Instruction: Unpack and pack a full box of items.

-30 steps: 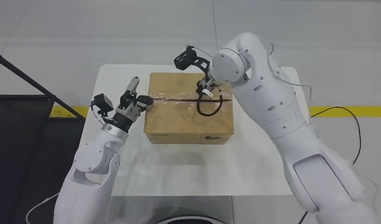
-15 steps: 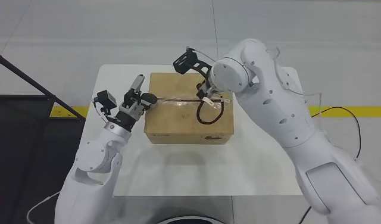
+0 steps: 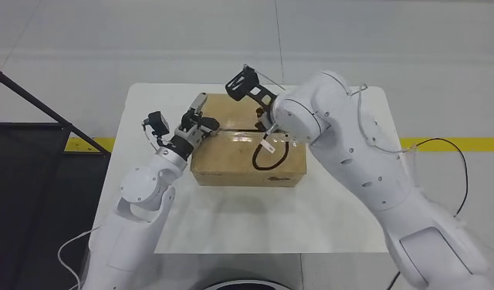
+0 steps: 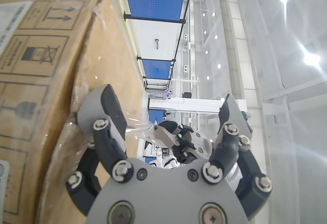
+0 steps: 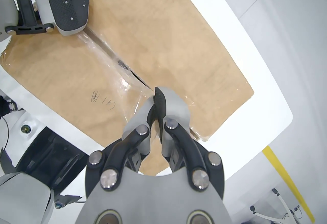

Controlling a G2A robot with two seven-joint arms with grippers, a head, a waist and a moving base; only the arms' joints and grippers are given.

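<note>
I'm unsealing the brown cardboard box: my right gripper pinches its clear tape strip, my left gripper is spread wide at the box's end. Next, I'd peel along the seam.

Under the right gripper, the closed box hides its contents. Whether the pressed-together fingers pinch the clear tape is unclear.
</note>
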